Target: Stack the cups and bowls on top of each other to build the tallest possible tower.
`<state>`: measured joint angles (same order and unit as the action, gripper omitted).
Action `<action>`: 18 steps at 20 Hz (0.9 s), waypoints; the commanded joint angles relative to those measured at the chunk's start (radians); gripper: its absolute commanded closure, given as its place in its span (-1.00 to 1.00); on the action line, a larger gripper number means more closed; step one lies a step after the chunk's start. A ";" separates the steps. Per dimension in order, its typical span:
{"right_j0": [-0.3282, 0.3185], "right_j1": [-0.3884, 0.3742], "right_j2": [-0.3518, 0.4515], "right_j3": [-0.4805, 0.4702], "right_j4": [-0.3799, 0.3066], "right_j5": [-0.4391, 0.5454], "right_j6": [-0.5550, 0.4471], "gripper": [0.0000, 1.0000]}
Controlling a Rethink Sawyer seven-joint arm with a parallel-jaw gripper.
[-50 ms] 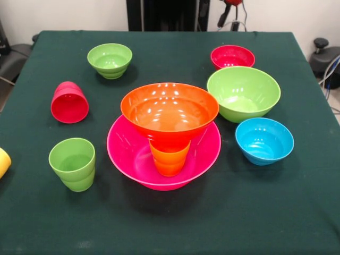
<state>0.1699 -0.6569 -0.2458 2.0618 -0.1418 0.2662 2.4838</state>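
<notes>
The tower stands mid-table: a very large pink bowl (pixel 127 154) holds an upright orange cup (pixel 169 159), and a large orange bowl (pixel 169 111) sits on top of that cup. A large green bowl (pixel 243 93) is to its right, with a small red bowl (pixel 232 56) behind it and a small blue bowl (pixel 264 141) in front of it. A small green bowl (pixel 110 59) sits at the back left. The red cup (pixel 69 102) lies tipped on its side at left. The green cup (pixel 73 163) stands upright at front left. A yellow cup (pixel 3 162) shows partly at the left edge. The gripper is partly in view at the top edge, right of centre.
The dark green tablecloth (pixel 170 223) covers the table; its edges run close to the picture's left and right sides. Black equipment and cables stand beyond the far edge.
</notes>
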 commanded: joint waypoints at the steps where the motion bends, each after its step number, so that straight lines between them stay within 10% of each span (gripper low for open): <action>1: 0.035 0.082 0.019 -0.102 0.064 -0.077 0.156 -1.00; 18: 0.084 0.088 -0.011 -0.124 0.142 -0.019 0.151 -1.00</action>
<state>0.2289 -0.5992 -0.2943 2.0322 -0.0705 0.2522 2.4838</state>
